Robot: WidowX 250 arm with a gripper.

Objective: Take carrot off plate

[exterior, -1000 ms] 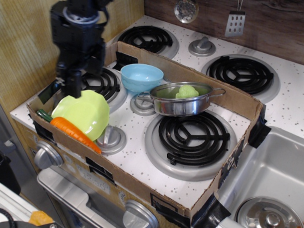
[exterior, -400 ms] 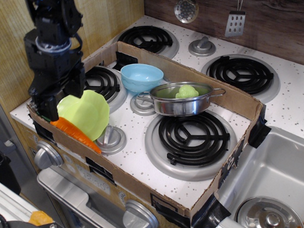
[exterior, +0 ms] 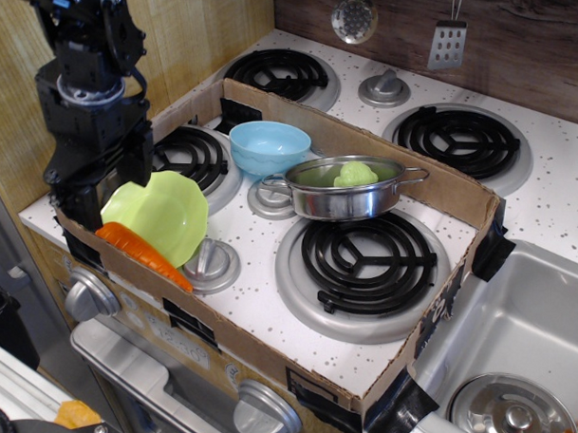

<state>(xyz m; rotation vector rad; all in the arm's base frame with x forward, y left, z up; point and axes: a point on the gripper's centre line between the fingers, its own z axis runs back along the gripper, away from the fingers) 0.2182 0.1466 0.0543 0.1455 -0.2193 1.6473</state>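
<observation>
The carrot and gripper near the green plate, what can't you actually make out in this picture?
- Gripper: the fingertips are hidden behind the cardboard wall and the arm's own dark body, so open or shut cannot be told.
- Carrot: its stem end is hidden at the gripper; any grasp is unclear.
- Plate: whether the carrot touches its rim is unclear.
- Arm: cut off by the top edge.

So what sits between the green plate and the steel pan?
In the only view, bare speckled stovetop and a silver knob separate the plate from the pan; the blue bowl sits behind that gap.
</observation>
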